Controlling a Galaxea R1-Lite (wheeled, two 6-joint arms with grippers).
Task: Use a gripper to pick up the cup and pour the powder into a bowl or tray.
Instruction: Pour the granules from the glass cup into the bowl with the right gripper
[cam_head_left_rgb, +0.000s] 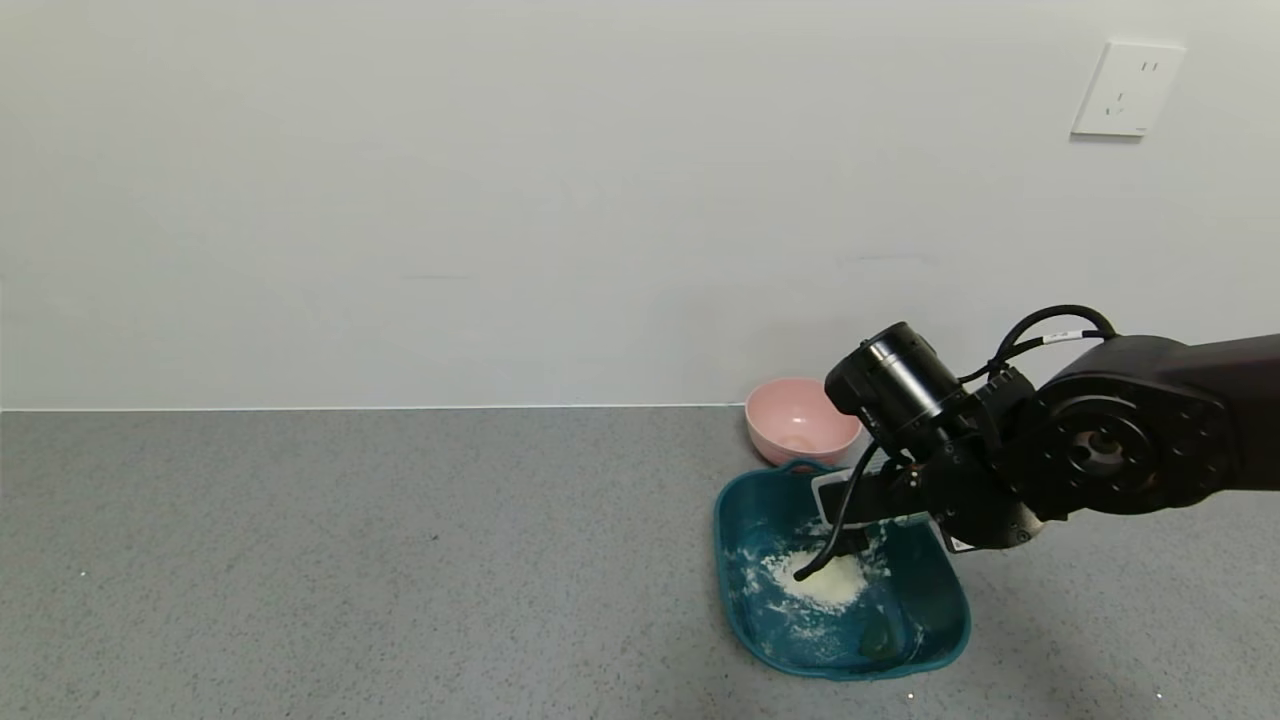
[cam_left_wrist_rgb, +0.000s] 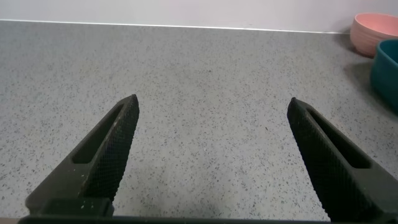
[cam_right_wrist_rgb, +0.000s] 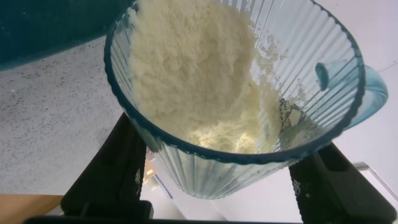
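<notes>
My right gripper (cam_head_left_rgb: 858, 505) is shut on the cup (cam_right_wrist_rgb: 249, 168), a clear blue-green ribbed mug with a side handle (cam_right_wrist_rgb: 373, 87). It holds the cup tipped over above the dark teal tray (cam_head_left_rgb: 722, 560). In the right wrist view the black fingers (cam_right_wrist_rgb: 118, 168) press the cup's two sides, and white powder (cam_right_wrist_rgb: 186, 68) lies against the cup's wall near the rim. A heap of powder (cam_head_left_rgb: 830, 582) lies in the tray. In the head view the arm hides most of the cup. My left gripper (cam_left_wrist_rgb: 211, 109) is open and empty over bare countertop.
A pink bowl (cam_head_left_rgb: 800, 420) stands just behind the tray, near the wall; it also shows in the left wrist view (cam_left_wrist_rgb: 373, 31) beside the tray's edge (cam_left_wrist_rgb: 387, 74). Grey speckled countertop stretches to the left. A wall outlet (cam_head_left_rgb: 1125, 88) is at the upper right.
</notes>
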